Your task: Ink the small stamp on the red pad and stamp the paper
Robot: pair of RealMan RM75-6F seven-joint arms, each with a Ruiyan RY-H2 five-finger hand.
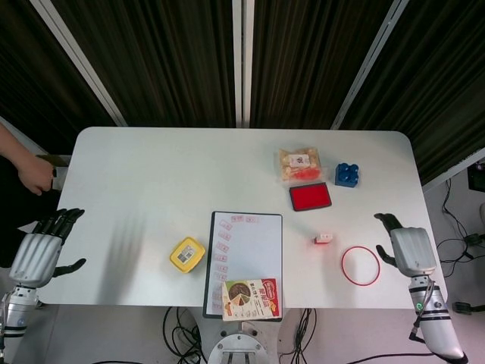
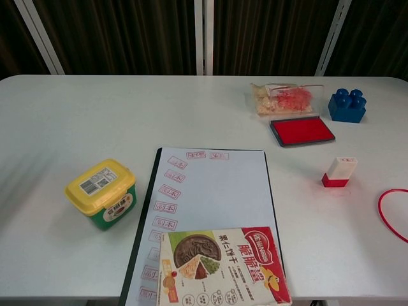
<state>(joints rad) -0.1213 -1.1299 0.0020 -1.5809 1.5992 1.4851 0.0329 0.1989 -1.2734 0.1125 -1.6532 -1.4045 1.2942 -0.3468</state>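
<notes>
The small stamp, white with a red base, stands upright on the table right of the paper. The red ink pad lies open behind it. The white paper on a dark board carries red stamp marks along its top and left edges. My right hand hovers over the table's right side, just right of the red ring, holding nothing. My left hand sits off the table's left edge with its fingers spread and empty. Neither hand shows in the chest view.
A yellow-lidded tub stands left of the paper. A snack box covers the paper's near end. A red ring, a blue block and a snack bag lie on the right. A person's arm reaches in at far left.
</notes>
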